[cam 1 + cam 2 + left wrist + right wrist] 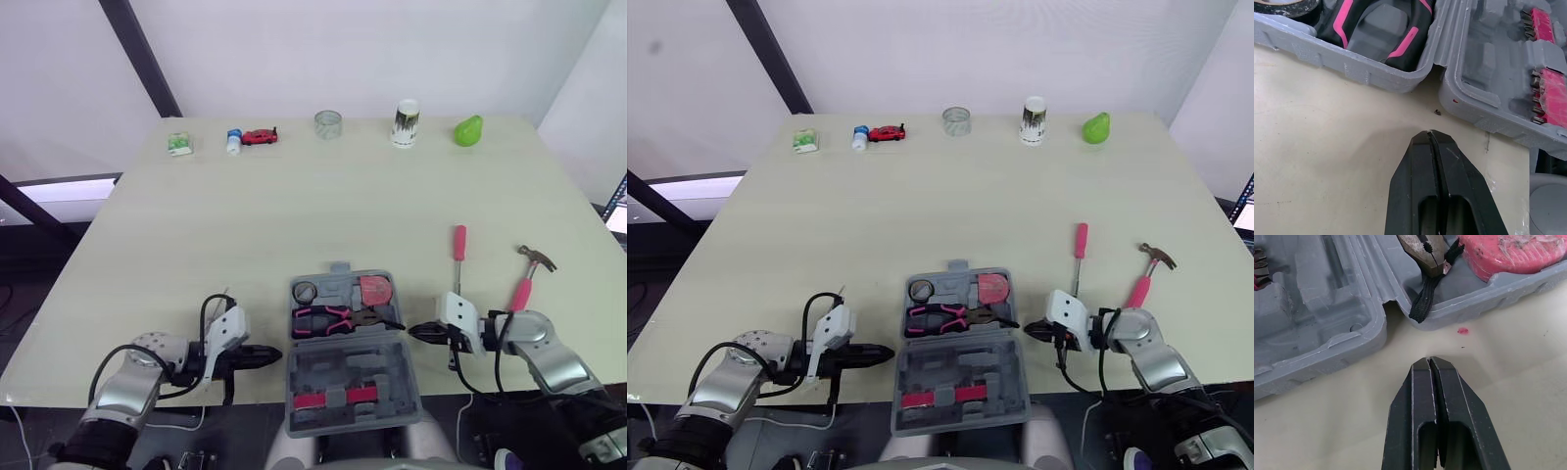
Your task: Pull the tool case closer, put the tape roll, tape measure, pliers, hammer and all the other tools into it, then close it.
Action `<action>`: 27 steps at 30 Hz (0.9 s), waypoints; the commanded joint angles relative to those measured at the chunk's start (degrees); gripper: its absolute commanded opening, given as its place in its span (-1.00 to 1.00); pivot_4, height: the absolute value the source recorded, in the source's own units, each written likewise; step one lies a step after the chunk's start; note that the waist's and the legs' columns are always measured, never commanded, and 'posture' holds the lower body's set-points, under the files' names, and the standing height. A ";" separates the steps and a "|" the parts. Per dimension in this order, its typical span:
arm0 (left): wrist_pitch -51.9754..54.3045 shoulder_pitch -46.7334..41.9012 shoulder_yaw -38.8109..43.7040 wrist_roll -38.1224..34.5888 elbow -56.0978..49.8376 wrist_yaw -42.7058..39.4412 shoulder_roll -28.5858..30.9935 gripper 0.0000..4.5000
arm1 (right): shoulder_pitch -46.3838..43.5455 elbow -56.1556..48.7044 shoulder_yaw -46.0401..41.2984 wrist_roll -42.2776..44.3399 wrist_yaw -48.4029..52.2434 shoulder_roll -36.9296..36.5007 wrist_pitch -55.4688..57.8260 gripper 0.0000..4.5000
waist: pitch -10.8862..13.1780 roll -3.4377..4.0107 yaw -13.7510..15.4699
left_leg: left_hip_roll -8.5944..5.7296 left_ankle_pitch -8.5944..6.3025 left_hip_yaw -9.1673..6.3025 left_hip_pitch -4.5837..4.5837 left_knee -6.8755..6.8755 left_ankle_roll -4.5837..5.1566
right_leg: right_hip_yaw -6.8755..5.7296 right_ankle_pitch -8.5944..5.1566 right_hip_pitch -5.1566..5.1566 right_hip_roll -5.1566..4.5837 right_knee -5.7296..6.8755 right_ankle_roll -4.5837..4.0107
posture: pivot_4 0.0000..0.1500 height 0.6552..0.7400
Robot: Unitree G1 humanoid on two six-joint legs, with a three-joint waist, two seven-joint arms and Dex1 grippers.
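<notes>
The open tool case (323,367) is being flanked at the table's near edge by the left gripper (277,354) and right gripper (413,332), both pinched closed and empty. Pliers (338,318), tape roll (306,291) and tape measure (374,290) are being held inside it. The screwdriver (458,253) and hammer (529,274) are lying toward the right edge.

Bright, even, diffuse light over the pale worktop (294,215); soft shadow around left end effector (1431,133) tip and along tool case (1366,73) edge.

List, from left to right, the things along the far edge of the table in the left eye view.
Green packet → small bottle → red toy car → clear round object → white cup → green pear.
</notes>
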 commanded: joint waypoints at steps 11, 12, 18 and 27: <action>0.57 -0.45 -1.85 0.96 0.94 -0.49 -0.63 -1.00 | -0.88 -1.57 0.84 0.13 1.09 1.07 -0.25 -0.99 | -0.01 0.01 0.00 | 0.00 0.00 0.00 0.01 0.01 0.00 | 0.00 0.00 0.01 0.00 0.02 0.00 | 1.00 1.00; 0.67 -0.40 -2.03 0.94 0.74 -0.76 -0.60 -1.00 | -0.87 -1.62 0.89 0.10 1.13 1.09 -0.27 -0.99 | -0.01 0.01 -0.01 | 0.00 0.00 0.00 0.01 0.01 0.00 | 0.00 0.00 0.01 0.00 0.02 0.00 | 1.00 1.00; 0.94 -0.89 -2.90 1.17 0.61 -1.12 -1.21 -1.00 | -0.91 -1.75 1.40 -0.13 1.16 1.27 -0.15 -0.99 | -0.01 0.01 0.00 | 0.00 0.00 0.00 0.02 0.01 0.00 | 0.00 0.00 0.01 0.00 0.02 0.00 | 1.00 1.00; 0.91 -2.86 -4.21 2.01 1.72 -0.51 -2.72 -1.00 | -1.02 -1.73 1.62 -0.26 0.92 1.39 -0.17 -0.99 | -0.01 0.01 0.13 | -0.02 0.00 0.00 0.01 0.02 0.00 | 0.01 0.00 0.01 0.00 0.03 0.00 | 1.00 1.00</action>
